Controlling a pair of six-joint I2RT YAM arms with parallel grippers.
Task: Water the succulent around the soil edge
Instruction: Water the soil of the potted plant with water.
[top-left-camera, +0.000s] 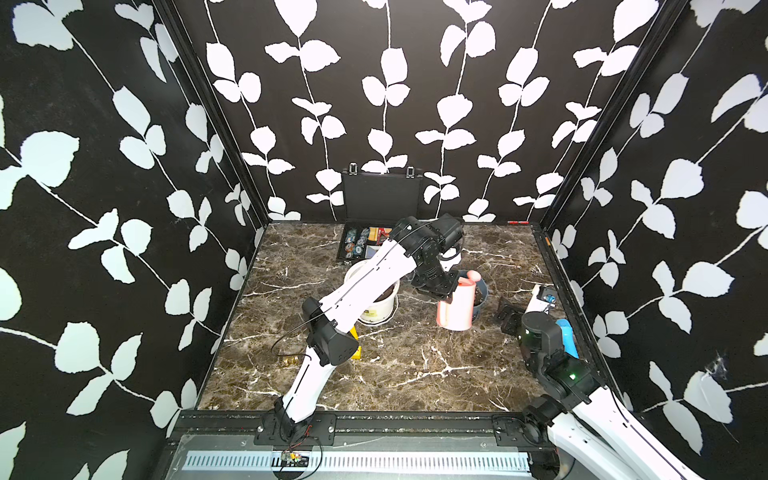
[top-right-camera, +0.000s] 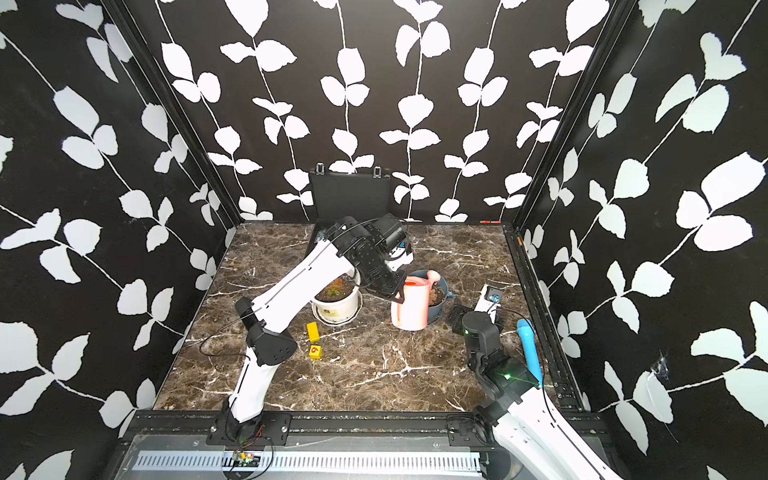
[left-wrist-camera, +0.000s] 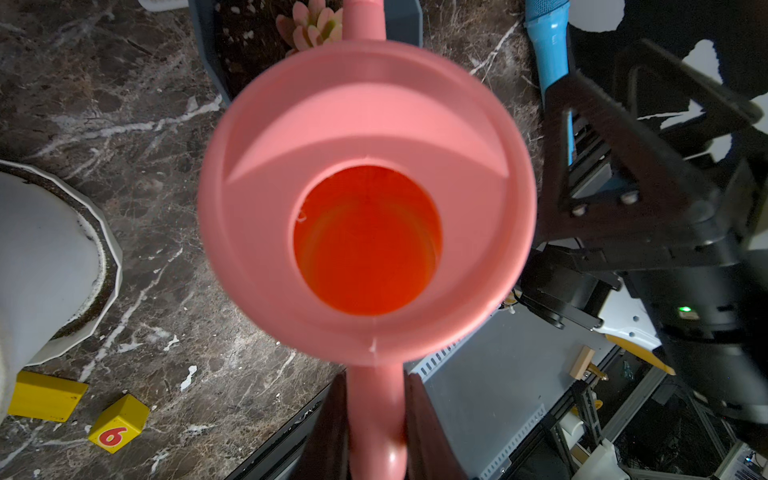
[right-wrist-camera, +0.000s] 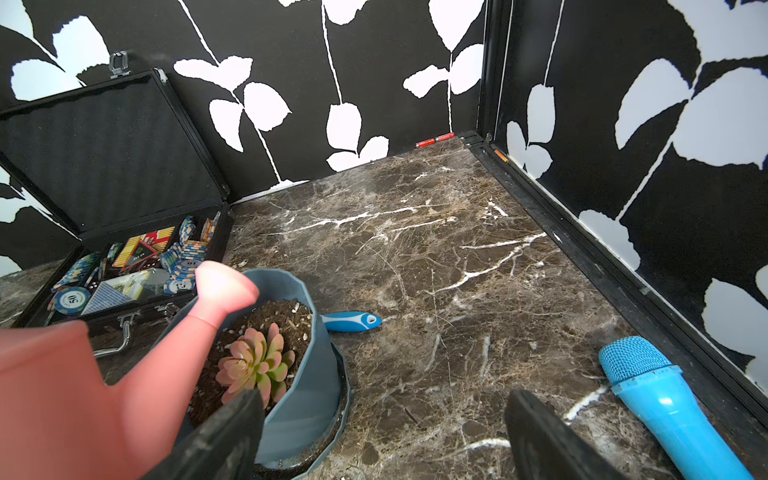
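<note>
Got my left gripper (left-wrist-camera: 376, 419) clamped on the pink watering can (top-right-camera: 411, 305) by its handle, right gripper (right-wrist-camera: 380, 440) open and empty, so I reckon it's carry time: swing it to the succulent (top-right-camera: 334, 288) in the nearby white pot (top-right-camera: 337, 311), then tip gently along the soil edge (top-right-camera: 324, 296).

I worked in a robot test cell in a lab, not a home. Leaf-print wallpaper (top-left-camera: 374, 104) lined three booth walls around a marble-look tabletop (top-left-camera: 415, 365). At the bottom of both top views, my arm bases (top-left-camera: 291, 422) were bolted to a black rail (top-left-camera: 415, 423) above a slotted cable duct (top-left-camera: 395, 460). Bare aluminium framing (left-wrist-camera: 636, 399) showed at the lower right of the left wrist view.
</note>
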